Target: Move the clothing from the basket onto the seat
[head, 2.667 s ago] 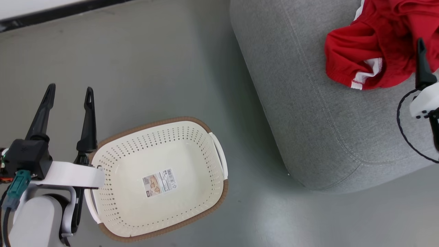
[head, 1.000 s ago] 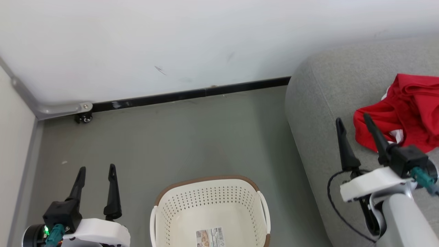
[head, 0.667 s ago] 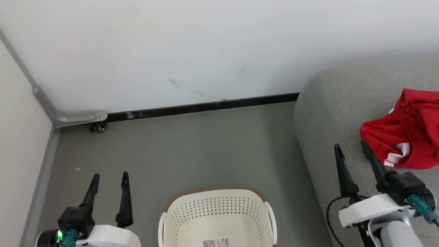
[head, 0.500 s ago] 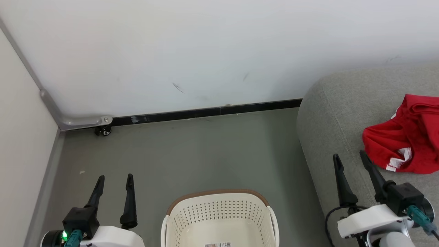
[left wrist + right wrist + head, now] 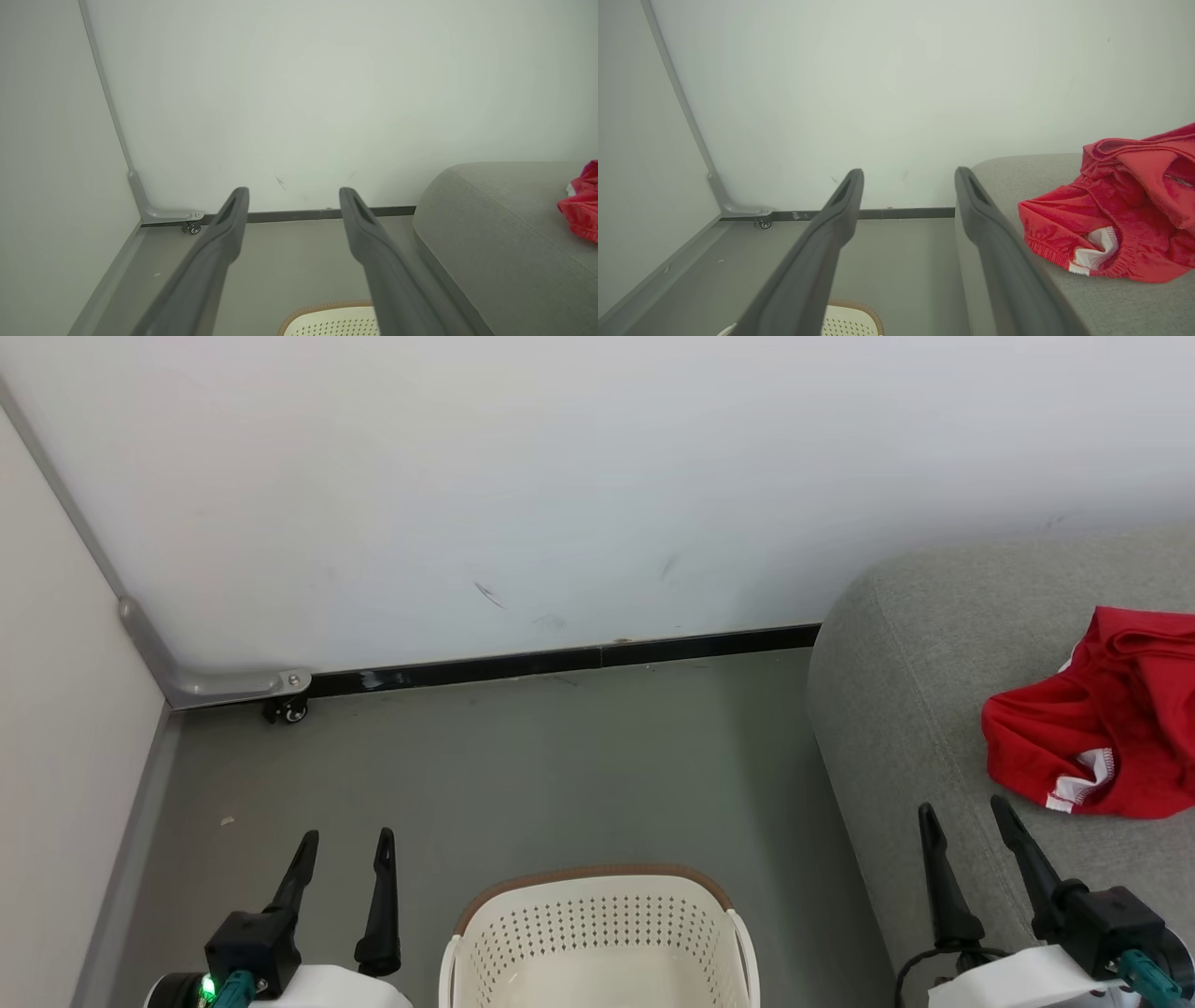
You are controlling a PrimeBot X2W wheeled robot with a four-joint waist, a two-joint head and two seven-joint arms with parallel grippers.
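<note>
The red clothing (image 5: 1102, 714) lies crumpled on the grey seat (image 5: 915, 672) at the right, white trim showing at its near edge. It also shows in the right wrist view as clothing (image 5: 1115, 224) on the seat (image 5: 1111, 303), and as clothing (image 5: 581, 207) at the right edge of the left wrist view. The cream basket (image 5: 597, 943) stands on the floor at bottom centre; what shows of its inside is bare. My left gripper (image 5: 345, 845) is open, left of the basket. My right gripper (image 5: 966, 812) is open above the seat's front, short of the clothing, holding nothing.
A white wall with a black skirting strip (image 5: 560, 663) closes the far side. A pale panel with a metal bracket and a small castor (image 5: 285, 709) stands at the left. Grey floor (image 5: 523, 775) lies between basket, wall and seat.
The head camera has tilted up, so wall came into view and the basket slid to the bottom edge. My right gripper has drawn back from the clothing, open; the left stays open.
</note>
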